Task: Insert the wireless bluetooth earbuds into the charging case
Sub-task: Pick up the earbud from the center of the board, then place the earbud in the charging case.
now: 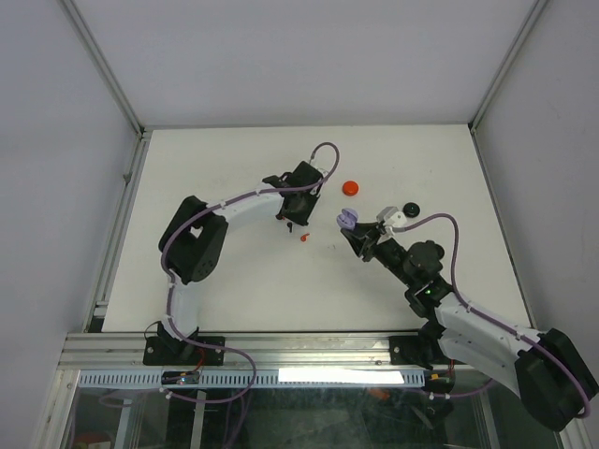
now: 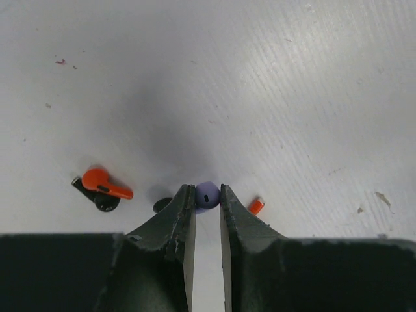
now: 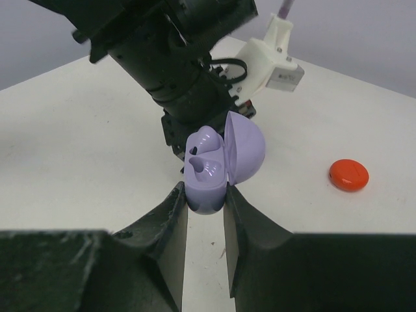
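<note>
Matte white table (image 1: 253, 281); left gripper (image 2: 207, 195) pinches round lavender earbud (image 2: 207, 193); right gripper (image 3: 205, 192) clamps glossy open lavender case (image 3: 211, 166).

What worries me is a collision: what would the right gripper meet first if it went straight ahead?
Most likely the left arm's black wrist, directly beyond the open lavender case that the right gripper holds; how far off is unclear.

Right claw (image 3: 205, 195) closed on the lower half of a lavender charging case (image 3: 207, 172), held upright over the white bench (image 3: 78, 149). Lid (image 3: 246, 151) swung open to the right, 2 moulded wells facing the camera. Directly behind, the black left arm (image 3: 175, 58) with a white bracket (image 3: 273, 55). Off to the right, flat on the bench, 1 red round case (image 3: 349, 174).
</note>
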Action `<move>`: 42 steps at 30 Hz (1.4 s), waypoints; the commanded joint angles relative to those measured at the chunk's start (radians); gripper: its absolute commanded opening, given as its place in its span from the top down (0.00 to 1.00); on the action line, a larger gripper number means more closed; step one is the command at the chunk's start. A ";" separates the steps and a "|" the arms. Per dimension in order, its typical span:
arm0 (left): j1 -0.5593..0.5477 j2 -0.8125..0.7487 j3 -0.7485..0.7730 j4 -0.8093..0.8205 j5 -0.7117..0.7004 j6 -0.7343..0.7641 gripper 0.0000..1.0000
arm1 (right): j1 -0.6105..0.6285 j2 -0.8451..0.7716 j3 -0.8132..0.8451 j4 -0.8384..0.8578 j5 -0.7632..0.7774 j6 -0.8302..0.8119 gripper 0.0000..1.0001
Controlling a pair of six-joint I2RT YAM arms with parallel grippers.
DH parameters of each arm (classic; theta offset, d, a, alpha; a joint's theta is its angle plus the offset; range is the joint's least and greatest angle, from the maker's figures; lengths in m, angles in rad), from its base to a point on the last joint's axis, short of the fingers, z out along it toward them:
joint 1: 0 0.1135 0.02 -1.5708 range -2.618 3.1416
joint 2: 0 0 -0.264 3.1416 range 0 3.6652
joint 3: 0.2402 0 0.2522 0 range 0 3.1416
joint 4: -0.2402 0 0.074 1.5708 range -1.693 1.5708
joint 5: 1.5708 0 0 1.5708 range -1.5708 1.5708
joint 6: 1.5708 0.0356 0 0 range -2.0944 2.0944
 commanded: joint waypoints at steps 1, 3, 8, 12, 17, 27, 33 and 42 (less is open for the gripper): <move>0.013 -0.175 -0.037 0.077 0.014 -0.067 0.96 | 0.000 0.036 0.044 0.112 -0.012 0.001 1.00; 0.018 -0.232 -0.070 0.118 0.023 -0.081 0.96 | -0.001 0.063 0.052 0.132 -0.022 0.001 1.00; 0.028 -0.389 -0.162 0.224 0.064 -0.115 0.96 | 0.000 0.128 0.080 0.190 -0.055 0.000 1.00; 0.028 -0.513 -0.237 0.310 0.107 -0.140 0.96 | -0.001 0.176 0.104 0.239 -0.081 -0.009 1.00; 0.031 -0.673 -0.327 0.419 0.192 -0.155 0.94 | -0.001 0.223 0.121 0.300 -0.114 -0.011 1.00; 0.032 -0.839 -0.416 0.594 0.430 -0.213 0.90 | 0.000 0.284 0.168 0.351 -0.177 -0.006 1.00; 0.031 -0.845 -0.477 0.762 0.554 -0.356 0.90 | 0.001 0.310 0.196 0.382 -0.218 0.019 1.00; 0.019 -0.864 -0.592 0.955 0.476 -0.504 0.90 | 0.002 0.349 0.214 0.451 -0.233 0.047 1.00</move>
